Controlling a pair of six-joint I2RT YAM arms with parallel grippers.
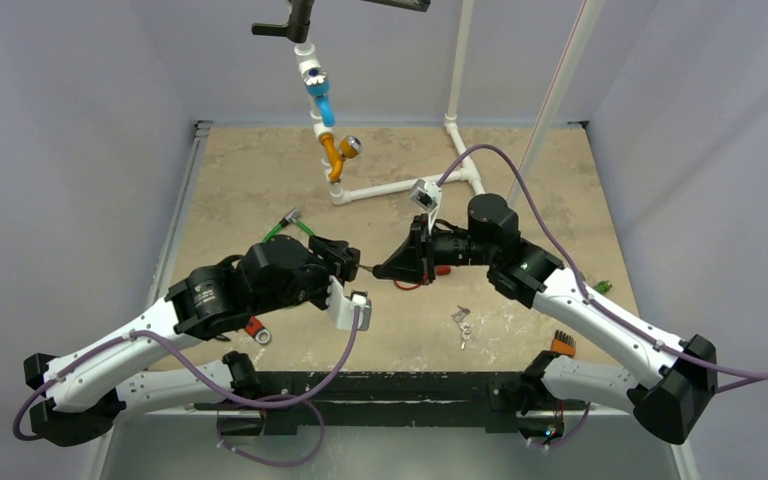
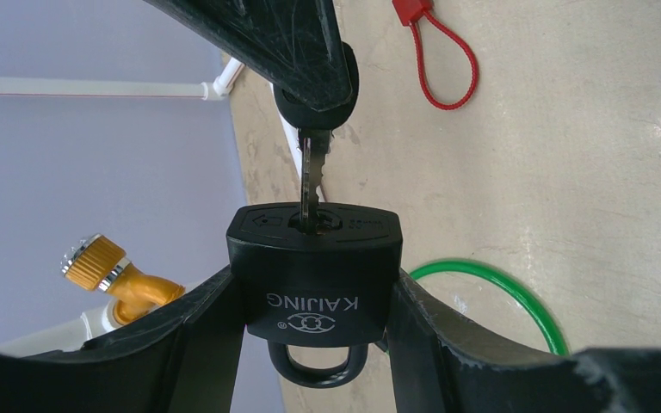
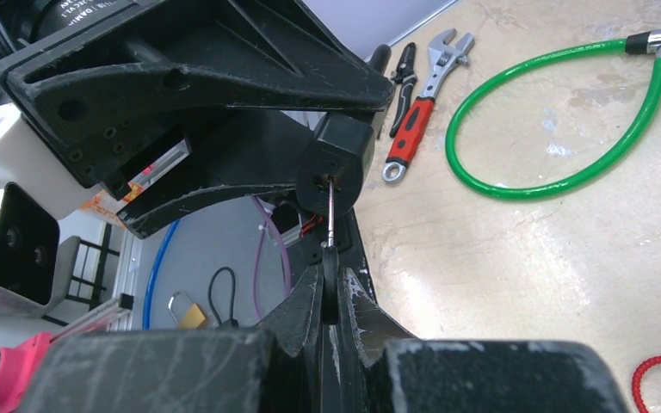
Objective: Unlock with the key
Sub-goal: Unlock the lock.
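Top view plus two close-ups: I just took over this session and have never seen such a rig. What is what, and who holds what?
The top view looks down on two robot arms bolted at the near edge of a table. The other two pictures come from cameras on the wrists, so each shows its own black fingers. The left gripper clamps a black padlock by its sides. The right gripper pinches a key, whose blade is in the keyhole. On the table lie a green cable loop, a red-handled wrench, a red cord loop and loose keys; a white pipe frame with valves stands at the back.
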